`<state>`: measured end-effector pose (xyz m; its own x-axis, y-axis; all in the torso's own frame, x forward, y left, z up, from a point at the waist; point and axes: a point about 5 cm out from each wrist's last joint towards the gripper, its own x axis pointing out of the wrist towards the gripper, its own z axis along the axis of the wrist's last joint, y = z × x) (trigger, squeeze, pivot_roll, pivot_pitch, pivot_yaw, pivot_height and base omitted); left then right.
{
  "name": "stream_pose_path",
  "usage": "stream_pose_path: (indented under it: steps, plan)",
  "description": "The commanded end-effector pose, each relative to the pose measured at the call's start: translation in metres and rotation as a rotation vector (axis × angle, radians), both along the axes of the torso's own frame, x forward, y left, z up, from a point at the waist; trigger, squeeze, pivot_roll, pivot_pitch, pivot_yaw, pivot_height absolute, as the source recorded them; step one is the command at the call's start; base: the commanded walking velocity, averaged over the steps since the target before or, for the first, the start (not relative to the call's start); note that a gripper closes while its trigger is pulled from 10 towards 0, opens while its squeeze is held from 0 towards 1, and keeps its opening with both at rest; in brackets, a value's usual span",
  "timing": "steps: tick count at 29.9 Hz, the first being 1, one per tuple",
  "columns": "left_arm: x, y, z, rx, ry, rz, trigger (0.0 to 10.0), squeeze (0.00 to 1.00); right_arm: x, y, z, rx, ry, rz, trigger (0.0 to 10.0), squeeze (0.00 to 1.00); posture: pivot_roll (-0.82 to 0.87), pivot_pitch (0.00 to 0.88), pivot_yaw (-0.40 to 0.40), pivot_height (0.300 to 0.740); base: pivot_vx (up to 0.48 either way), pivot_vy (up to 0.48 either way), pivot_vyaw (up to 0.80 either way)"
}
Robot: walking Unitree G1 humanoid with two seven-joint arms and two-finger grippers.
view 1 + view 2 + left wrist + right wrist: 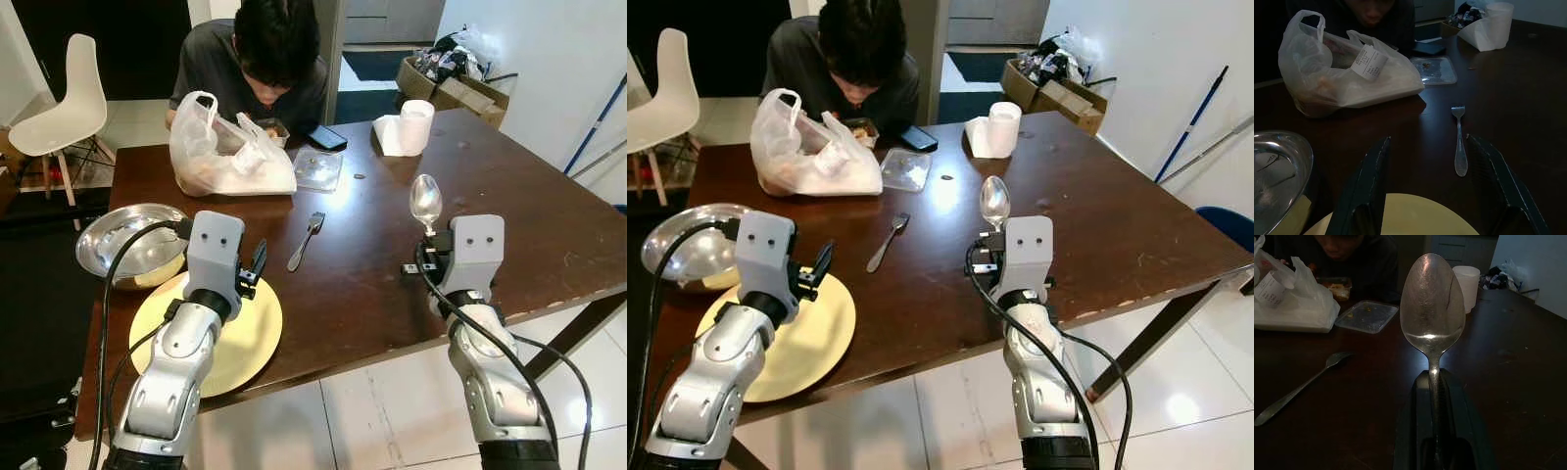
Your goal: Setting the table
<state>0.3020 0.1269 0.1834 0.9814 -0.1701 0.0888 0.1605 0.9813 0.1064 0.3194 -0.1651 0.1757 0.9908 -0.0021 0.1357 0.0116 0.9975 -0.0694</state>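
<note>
Head stereo pair: set high, facing forward and down over the near edge of the table (pixel 392 294), taking in both arms and the person (pixel 265 59) at the far side. Left wrist camera: low and close above the plate (pixel 1400 215), looking along its fingers (pixel 1369 186) toward the far side. Right wrist camera: low over the tabletop, facing the far side, spoon (pixel 1432 308) very near. Both wrist views share the fork (pixel 1460 142), bag (pixel 1342 73) and lid (pixel 1366 316).

I'm seeing bare tabletop (pixel 529 206) lying open right of the fork (pixel 305 241), while the yellow plate (pixel 245 343), steel bowl (pixel 127 245) and plastic bag (pixel 225 157) are crowding the left side.
</note>
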Motion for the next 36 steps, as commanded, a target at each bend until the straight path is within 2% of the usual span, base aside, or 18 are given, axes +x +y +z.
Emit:
stream_pose_path:
  steps: [1, 36]
  plan:
    - [-0.0008, -0.0013, -0.0029, 0.001, 0.017, -0.004, 10.0, 0.0, -0.0027, -0.006, -0.0053, 0.021, 0.028, -0.024, 10.0, 0.0, -0.01, 0.0, 0.072, 0.74, 0.0, 0.0, -0.79]
    - [-0.0014, -0.0025, -0.0062, 0.005, 0.027, 0.008, 10.0, 0.0, -0.0026, -0.0053, -0.0059, 0.016, 0.045, -0.011, 10.0, 0.0, -0.01, 0.0, 0.065, 0.74, 0.0, 0.0, -0.79]
